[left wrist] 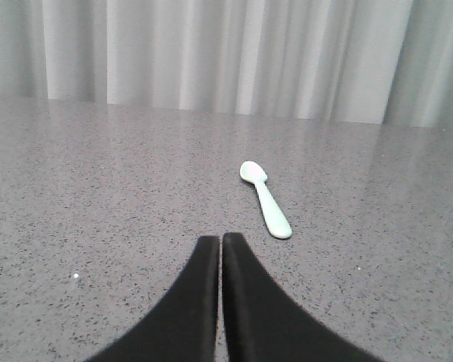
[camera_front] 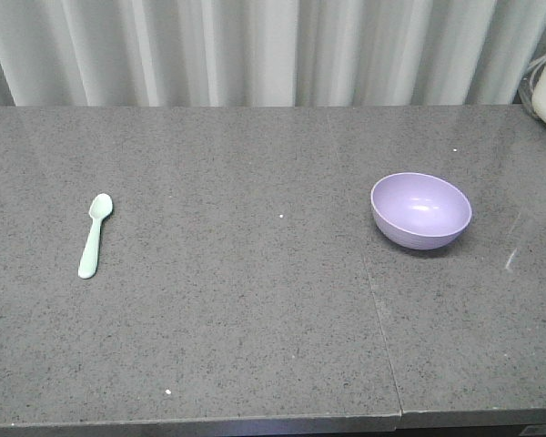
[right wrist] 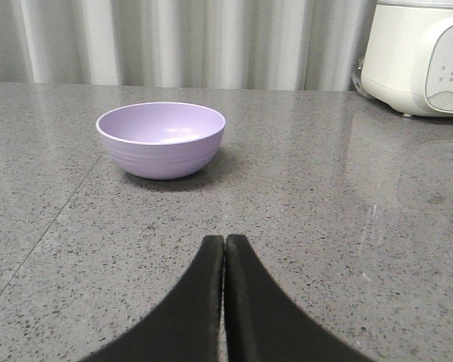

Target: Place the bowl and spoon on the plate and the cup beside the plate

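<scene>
The left pincer [left wrist: 220, 243] and right pincer [right wrist: 224, 243] are both closed tight, empty. On the counter [camera_front: 255, 319] the spoon [camera_front: 95, 235] lies at 9 o'clock, the bowl [camera_front: 420, 209] at 3. A white appliance [right wrist: 423, 56] stands at 2 o'clock of the bowl, its lettering unreadable.

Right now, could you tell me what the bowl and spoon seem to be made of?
The bowl looks like smooth lavender plastic, with a soft sheen inside; glazed ceramic cannot be excluded. The spoon looks like matte mint-green plastic, evenly coloured without glints.
</scene>
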{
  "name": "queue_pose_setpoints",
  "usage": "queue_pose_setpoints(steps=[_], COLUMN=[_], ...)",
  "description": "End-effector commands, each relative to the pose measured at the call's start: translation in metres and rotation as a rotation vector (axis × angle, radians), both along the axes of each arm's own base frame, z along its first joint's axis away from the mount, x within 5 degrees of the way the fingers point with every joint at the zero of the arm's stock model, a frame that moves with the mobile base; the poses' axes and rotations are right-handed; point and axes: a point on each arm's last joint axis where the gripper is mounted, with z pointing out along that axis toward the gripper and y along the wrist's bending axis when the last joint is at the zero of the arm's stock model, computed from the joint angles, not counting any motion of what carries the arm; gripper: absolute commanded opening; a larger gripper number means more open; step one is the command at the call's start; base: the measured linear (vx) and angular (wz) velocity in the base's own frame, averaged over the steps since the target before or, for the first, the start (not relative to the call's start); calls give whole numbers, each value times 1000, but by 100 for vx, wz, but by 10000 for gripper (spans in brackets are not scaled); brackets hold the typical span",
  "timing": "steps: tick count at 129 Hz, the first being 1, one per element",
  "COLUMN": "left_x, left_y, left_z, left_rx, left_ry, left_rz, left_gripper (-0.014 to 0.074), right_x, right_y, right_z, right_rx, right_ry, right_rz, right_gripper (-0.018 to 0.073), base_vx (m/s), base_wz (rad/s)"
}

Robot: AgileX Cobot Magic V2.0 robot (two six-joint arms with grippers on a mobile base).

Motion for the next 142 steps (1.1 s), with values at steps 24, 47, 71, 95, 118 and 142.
queue_pose_setpoints(steps=[24, 47, 71, 95, 118, 142], left_x=[-1, -1, -1, -2, 8, 40], left_y=[0, 0, 0, 0, 1, 3], left_z=[4, 4, 7, 26, 56, 81], left_rx=[-15, -15, 43, 28, -30, -38], left_ry=[-74, -74, -112, -139, 1, 285], left_rz=[-6, -6, -6, -2, 12, 34], left_gripper=[-6, -6, -6, -6, -6, -6], right_x=[1, 1, 0, 3, 19, 62], right_y=[0, 0, 1, 1, 1, 2], right_z=[5, 6, 11, 22, 46, 69], right_rx=[-5, -5, 158, 157, 146, 139], right_ry=[-71, -85, -118, -58, 73, 410], right_rz=[-1, -1, -3, -4, -11, -23], right_gripper=[-8, -8, -8, -8, -8, -8], base_vx=[0, 0, 0, 0, 0, 0], base_wz=[0, 0, 0, 0, 0, 0])
